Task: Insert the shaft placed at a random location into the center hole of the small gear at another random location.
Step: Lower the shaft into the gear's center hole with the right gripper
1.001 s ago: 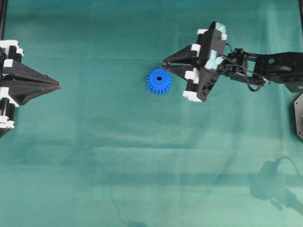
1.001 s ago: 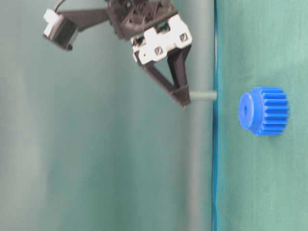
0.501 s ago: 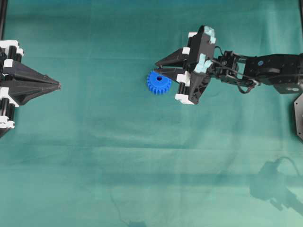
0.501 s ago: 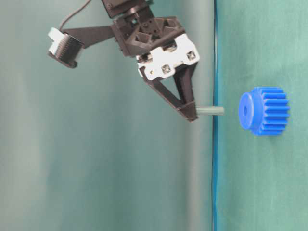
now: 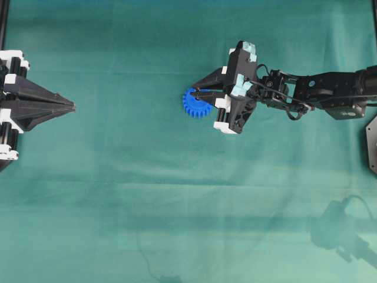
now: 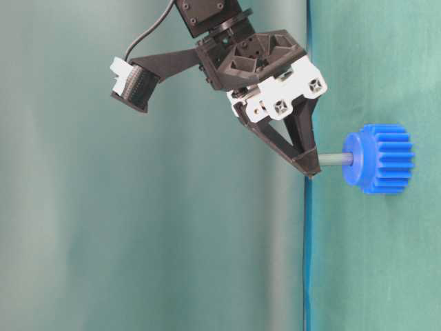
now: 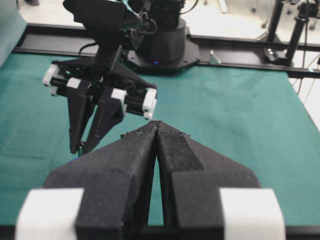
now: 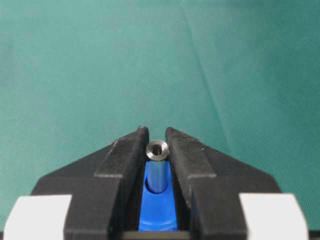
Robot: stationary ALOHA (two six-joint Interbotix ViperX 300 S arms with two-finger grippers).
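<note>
The small blue gear (image 5: 194, 105) lies flat on the green cloth; in the table-level view it shows (image 6: 383, 158) with its hub towards the gripper. My right gripper (image 5: 197, 92) is shut on the silver shaft (image 6: 336, 159), whose free end is entering the gear's center hole (image 6: 351, 159). In the right wrist view the shaft (image 8: 157, 150) sits end-on between the fingertips, with the gear (image 8: 159, 205) behind it. My left gripper (image 5: 73, 106) is shut and empty at the far left, also seen in its wrist view (image 7: 156, 123).
The right arm (image 5: 318, 91) reaches in from the right edge, and shows across the cloth in the left wrist view (image 7: 100, 85). A dark plate (image 5: 371, 144) sits at the right edge. A black rail (image 7: 235, 42) borders the cloth's far side.
My right gripper has moved left and down with the shaft, from beside the gear to over it. The shaft tip now meets the gear's hub. The left arm has not moved.
</note>
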